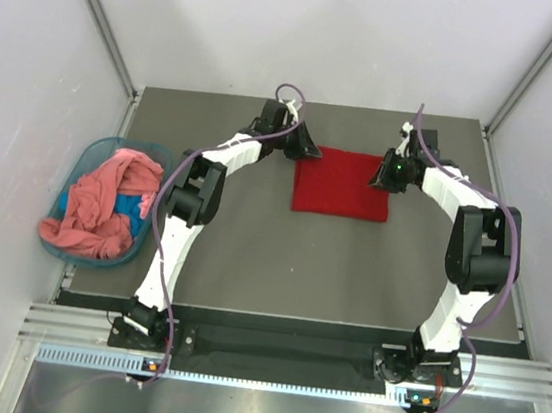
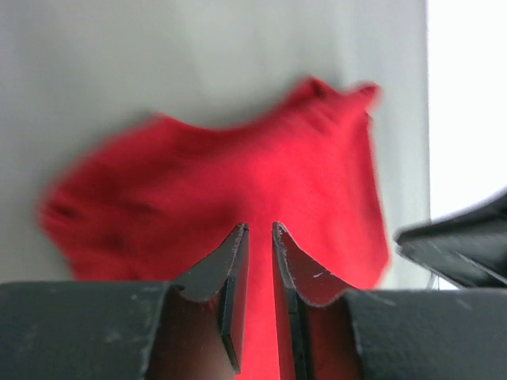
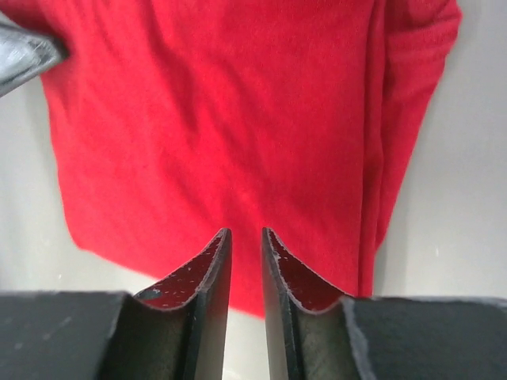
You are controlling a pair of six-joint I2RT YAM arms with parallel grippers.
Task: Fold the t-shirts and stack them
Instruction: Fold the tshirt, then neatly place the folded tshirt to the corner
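A deep red t-shirt (image 1: pixel 342 182) lies folded into a neat, flat rectangle towards the far middle of the dark table (image 1: pixel 300 260), with a robot arm posted at each of its far corners. The left gripper (image 1: pixel 301 147) sits at the shirt's far left corner and the right gripper (image 1: pixel 383 173) at its far right edge. From overhead it cannot be told whether either one touches the cloth. Seen from the left wrist, the left gripper (image 2: pixel 259 228) has its two dark fingers drawn close, with only a narrow slit between them and nothing caught in it. The red t-shirt (image 2: pixel 238 182) appears beyond as a blurred patch on the pale surface. The right wrist view shows the right gripper (image 3: pixel 245 231) the same way, with the fingers a thin gap apart and empty. The red t-shirt (image 3: pixel 222 119) is spread below them, one folded edge running down its right side. Well apart from all this, at the left edge of the table, a teal basket (image 1: pixel 89 150) holds a crumpled salmon-pink t-shirt (image 1: pixel 94 209), which spills over the rim. A scrap of blue cloth (image 1: pixel 130 207) shows beside it.
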